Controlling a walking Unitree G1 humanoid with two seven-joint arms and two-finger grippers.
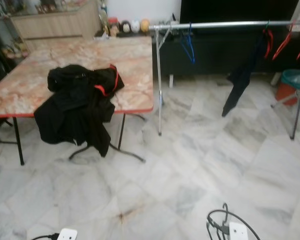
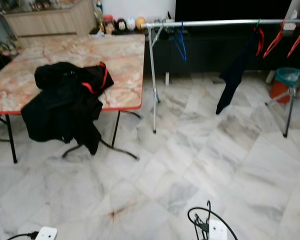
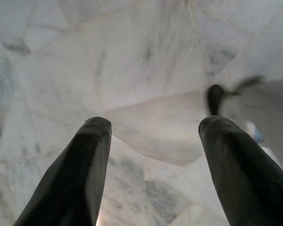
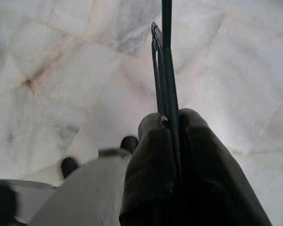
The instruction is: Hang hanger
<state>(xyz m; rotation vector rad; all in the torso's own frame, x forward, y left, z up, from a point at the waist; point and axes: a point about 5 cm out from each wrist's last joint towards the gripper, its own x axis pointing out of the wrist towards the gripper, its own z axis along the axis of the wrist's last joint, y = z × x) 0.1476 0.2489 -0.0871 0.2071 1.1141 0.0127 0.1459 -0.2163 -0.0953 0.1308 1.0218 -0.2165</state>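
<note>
Hanger (image 4: 166, 70), dark thin wire, is clamped in the right end effector (image 4: 172, 125); both fingers pinch it between them, and it sticks out past the tips over the marble floor (image 4: 61, 56). In the head views the same hanger shows as a dark loop (image 1: 225, 220) low at the near edge, right of centre. Left end effector (image 3: 153, 127) is released, fingers spread wide with nothing between them, pointing at bare floor. Clothes rail (image 1: 225, 24) runs across the far right on metal legs: blue hanger (image 1: 189, 46) near its left end, a dark garment (image 1: 240, 80) hanging further right, red hangers (image 1: 282, 42) at the right end. Desk (image 1: 135, 65) with marbled top and red edge sits far left; a black jacket with red trim (image 1: 77, 102) is heaped on it and drapes over the near edge. Teal bin (image 1: 294, 80) is at the far right behind the rail leg.
</note>
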